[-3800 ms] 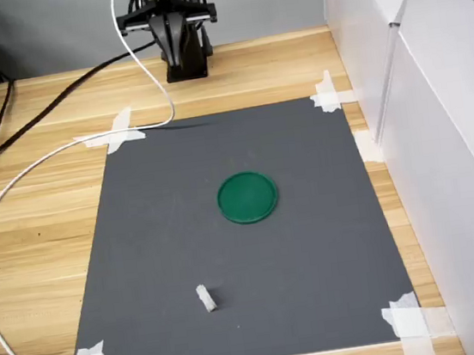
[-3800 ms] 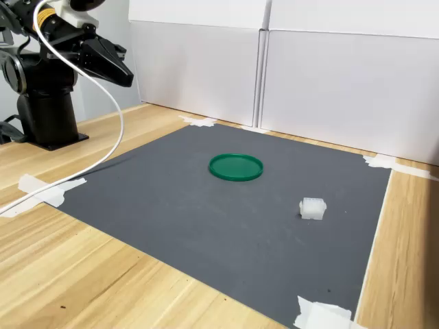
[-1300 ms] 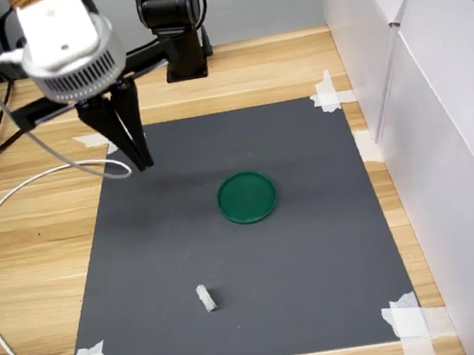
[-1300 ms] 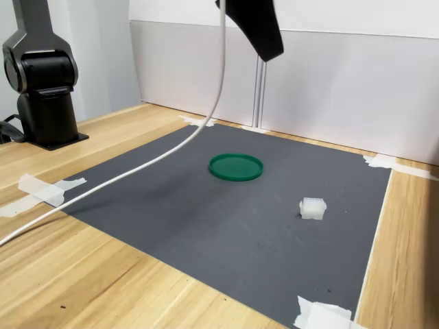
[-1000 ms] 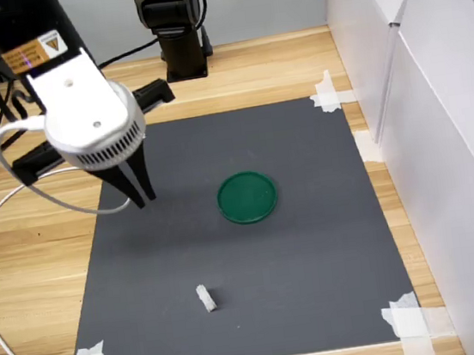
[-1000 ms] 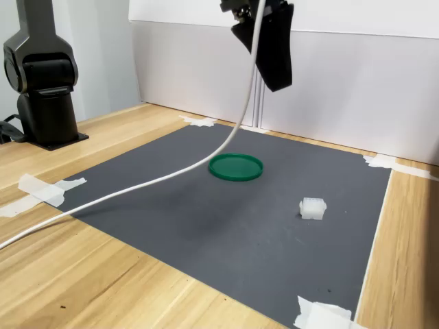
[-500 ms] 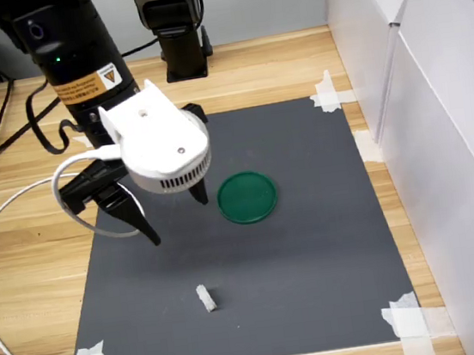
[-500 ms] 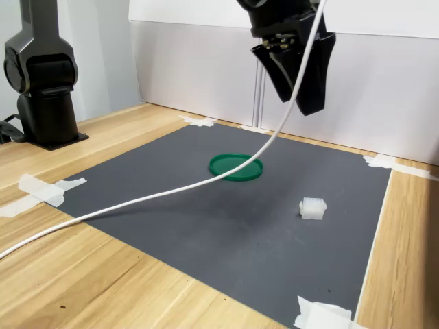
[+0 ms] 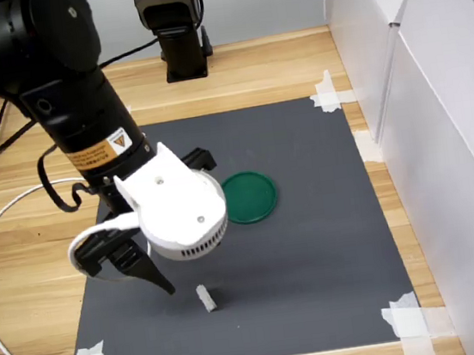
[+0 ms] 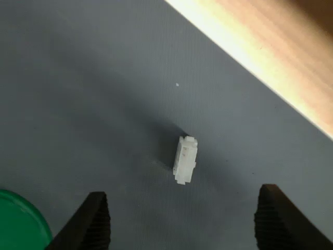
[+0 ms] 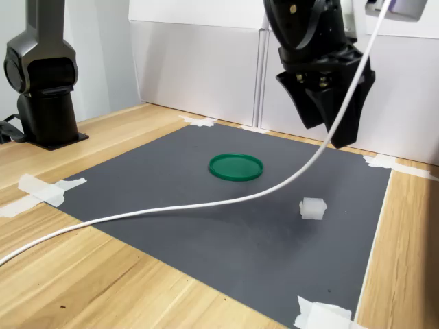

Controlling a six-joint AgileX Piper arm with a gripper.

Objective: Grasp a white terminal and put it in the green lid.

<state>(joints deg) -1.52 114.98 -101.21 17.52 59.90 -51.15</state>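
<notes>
A wooden tabletop (image 9: 25, 281) carries a taped-down grey mat (image 9: 316, 254). Over the last few seconds the gripper (image 11: 329, 130) has come forward from the mat's far side to hang above the white terminal (image 10: 186, 160), fingers (image 10: 93, 221) spread wide apart and empty. The terminal lies near the mat's edge, apart from the green lid (image 9: 252, 195); descent looks next.

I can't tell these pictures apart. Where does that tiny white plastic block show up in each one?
First exterior view: the tiny white plastic block lies low on the dark grey mat, below the arm's white wrist housing.
Wrist view: the block sits near the centre, ahead of the open black gripper.
Second exterior view: it lies right of centre on the mat.
Shared landmark: the flat round green plastic lid.
</notes>
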